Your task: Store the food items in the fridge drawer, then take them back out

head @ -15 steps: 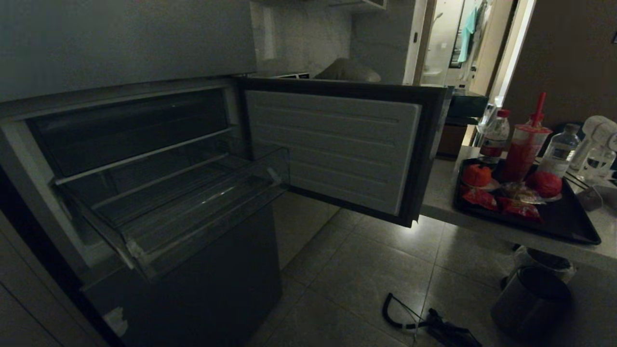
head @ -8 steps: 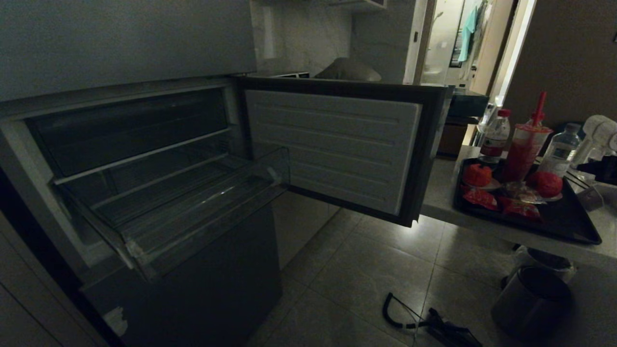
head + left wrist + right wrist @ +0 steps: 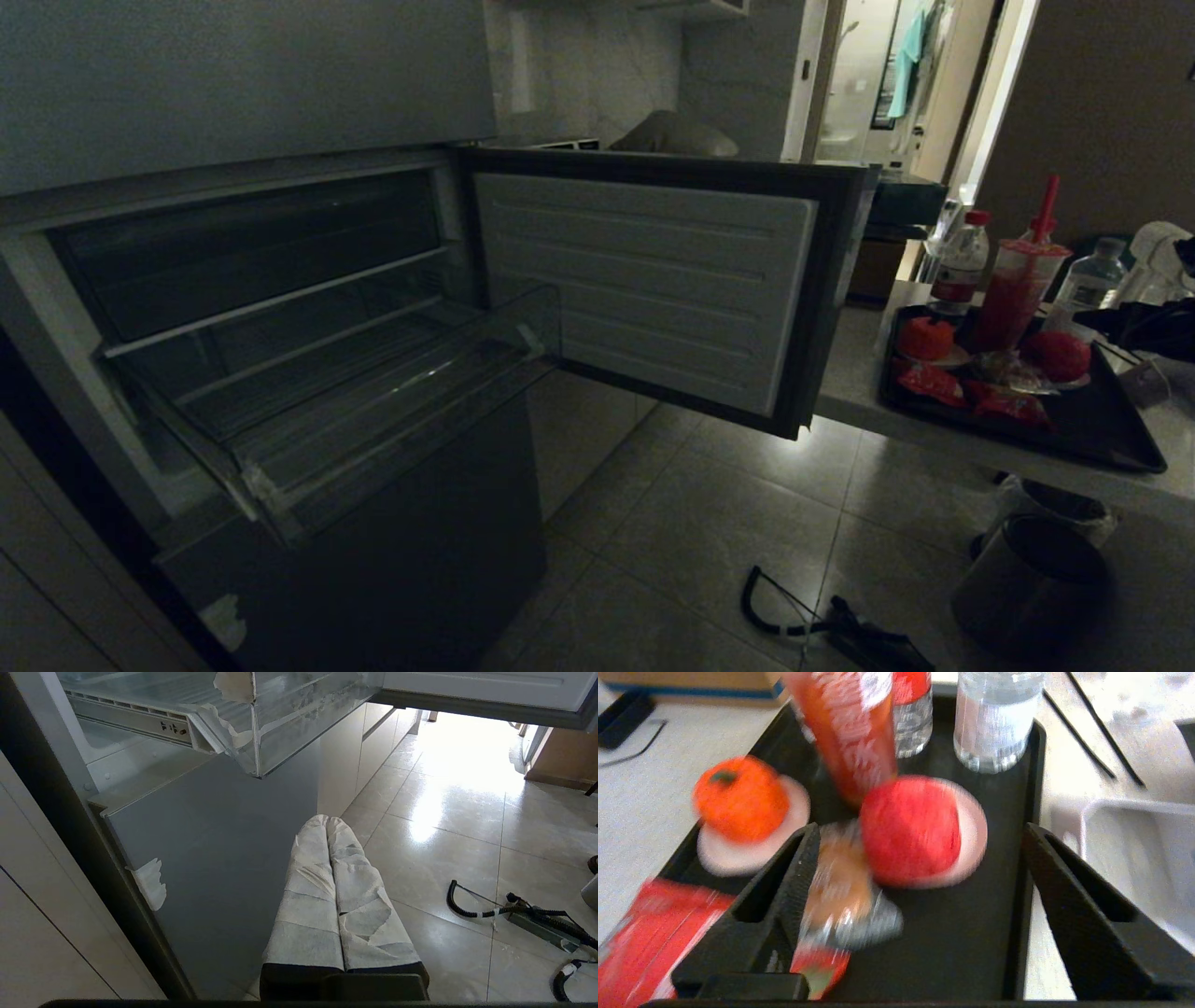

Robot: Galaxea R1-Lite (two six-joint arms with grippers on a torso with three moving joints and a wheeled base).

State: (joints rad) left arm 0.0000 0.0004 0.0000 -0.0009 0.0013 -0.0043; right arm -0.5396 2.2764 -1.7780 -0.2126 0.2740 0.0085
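The fridge drawer [image 3: 373, 392] stands pulled out of the open fridge compartment, its clear ribbed bottom bare of food, with the fridge door [image 3: 653, 289] swung wide beside it. Both food items sit well apart from the drawer, on a black tray [image 3: 1111, 439] on the tabletop [image 3: 854, 373] at the right of the head view. The round orange-red piece [image 3: 924, 338] rests on a pale disc near the tray's left end, and the red round one [image 3: 1058, 356] rests on its own pale disc further right (the right wrist view shows each disc under its fruit). Between and in front of them lie red snack packets [image 3: 934, 385]. Behind them a tall red cup with a straw [image 3: 1018, 294] stands upright, flanked by two clear bottles [image 3: 962, 261].

The right tool [image 3: 920, 844] hovers over the tray with its two black fingers [image 3: 803, 872] spread wide, holding nothing; the red round one lies between them in the wrist view, nearer the finger on the packet side, not touched by either. In the head view this tool enters from the right edge just beside that fruit.

The left tool [image 3: 328, 822] hangs low beside the fridge's lower front, above the tiled floor [image 3: 444, 812], its white-wrapped fingers pressed together and empty. A black cable [image 3: 472, 907] lies on the floor nearby
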